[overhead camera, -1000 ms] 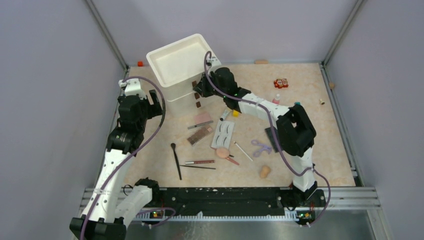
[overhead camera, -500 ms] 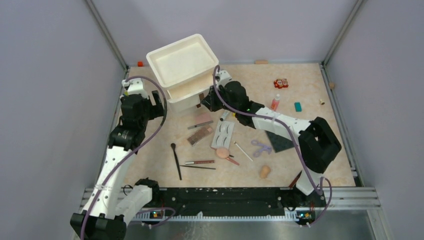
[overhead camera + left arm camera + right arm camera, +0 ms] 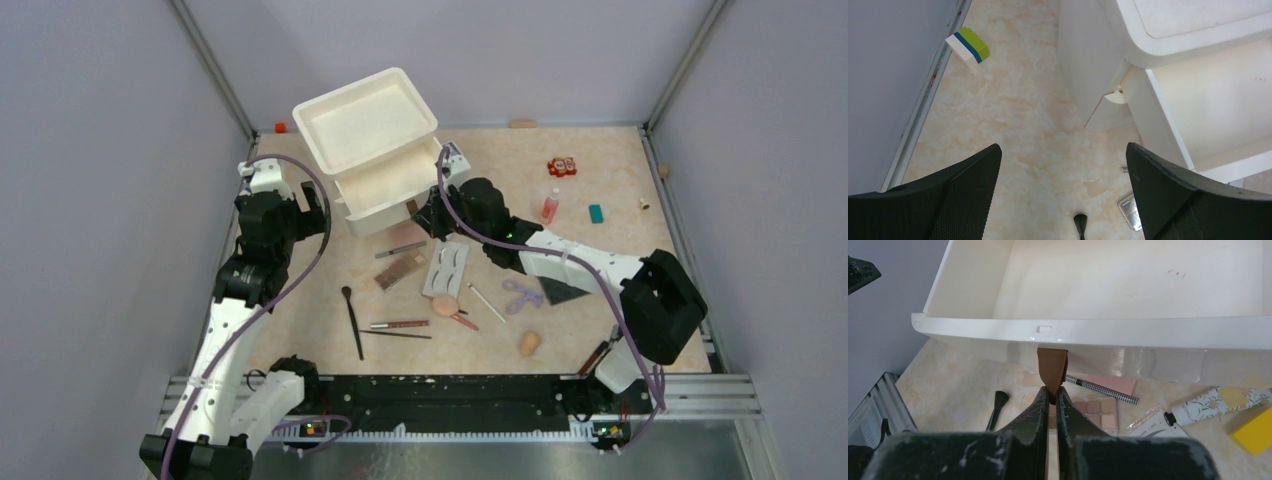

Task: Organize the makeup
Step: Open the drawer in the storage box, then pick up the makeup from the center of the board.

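Note:
A white drawer box (image 3: pixel 365 118) stands at the back left, its top drawer (image 3: pixel 385 190) pulled out. My right gripper (image 3: pixel 422 208) is shut on the drawer's brown pull tab (image 3: pixel 1051 365), and the drawer rim (image 3: pixel 1148 332) is just above the gripper (image 3: pixel 1053 391). The drawer looks empty. My left gripper (image 3: pixel 1063 147) hangs open and empty left of the box (image 3: pixel 1088 60). Makeup lies on the table: brown eyeshadow palette (image 3: pixel 400 270), eyelash card (image 3: pixel 447 266), black brush (image 3: pixel 352 322), pencils (image 3: pixel 400 324), peach puff (image 3: pixel 445 305), sponge (image 3: pixel 530 343), purple curler (image 3: pixel 522 294).
A teal block (image 3: pixel 596 213), a pink bottle (image 3: pixel 549 206) and small red items (image 3: pixel 562 166) sit at the back right. A dark card (image 3: pixel 560 290) lies under the right arm. A yellow block (image 3: pixel 1255 430) and a floral tube (image 3: pixel 1213 405) lie by the drawer. A green-and-blue block (image 3: pixel 968 46) rests near the left wall.
The right gripper has drawn back toward the front with the tab, sliding the drawer out of the box. The left gripper's jaws have spread wider.

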### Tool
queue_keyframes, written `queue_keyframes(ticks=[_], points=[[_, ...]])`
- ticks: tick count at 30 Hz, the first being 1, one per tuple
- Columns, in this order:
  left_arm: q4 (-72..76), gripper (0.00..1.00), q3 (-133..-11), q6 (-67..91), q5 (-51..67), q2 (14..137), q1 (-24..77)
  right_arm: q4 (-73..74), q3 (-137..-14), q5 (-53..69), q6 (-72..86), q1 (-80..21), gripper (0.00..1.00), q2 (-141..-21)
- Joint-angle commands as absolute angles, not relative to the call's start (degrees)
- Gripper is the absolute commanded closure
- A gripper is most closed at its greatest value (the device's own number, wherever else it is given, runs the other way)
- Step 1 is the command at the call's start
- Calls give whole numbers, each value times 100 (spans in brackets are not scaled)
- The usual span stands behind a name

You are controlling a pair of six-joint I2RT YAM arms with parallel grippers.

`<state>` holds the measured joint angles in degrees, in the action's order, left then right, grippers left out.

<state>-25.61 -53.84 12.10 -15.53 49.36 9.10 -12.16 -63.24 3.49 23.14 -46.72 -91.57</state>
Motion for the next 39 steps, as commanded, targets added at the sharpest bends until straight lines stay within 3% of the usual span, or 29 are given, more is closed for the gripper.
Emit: queue_keyframes(ticks=[1, 5, 7, 10, 13, 18, 23, 29, 39], points=[[-2373, 1, -5361, 1266, -1518, 4936, 858, -1163, -6207, 304, 2246, -4777, 100, -8643], [-2369, 1, -5364, 1266, -1469, 4964, 814, -796, -6144, 41, 2123, -4768, 92, -8385], [-2365, 1, -5357, 1266, -1454, 4952, 802, -574, -6119, -278, 2054, -4767, 83, -8196], [-2358, 1, -5348, 1270, -1406, 4959, 770, -264, -6095, -742, 2005, -4764, 62, -7914], [-2347, 1, -5352, 1274, -1310, 4982, 735, -65, -6091, -1108, 2013, -4748, 54, -7756], [-2342, 1, -5353, 1274, -1262, 4994, 699, 422, -6071, -1787, 2612, -4495, 54, -7695], [-2321, 1, -5344, 1281, -1169, 5017, 644, 419, -5713, -1430, 3643, -3959, 60, -7881], [-2307, 1, -5344, 1283, -1037, 5053, 590, -243, -5567, -862, 4355, -3876, 53, -8667], [-2294, 1, -5344, 1291, -898, 5084, 554, -1251, -5496, -610, 5787, -3838, 52, -9871]])
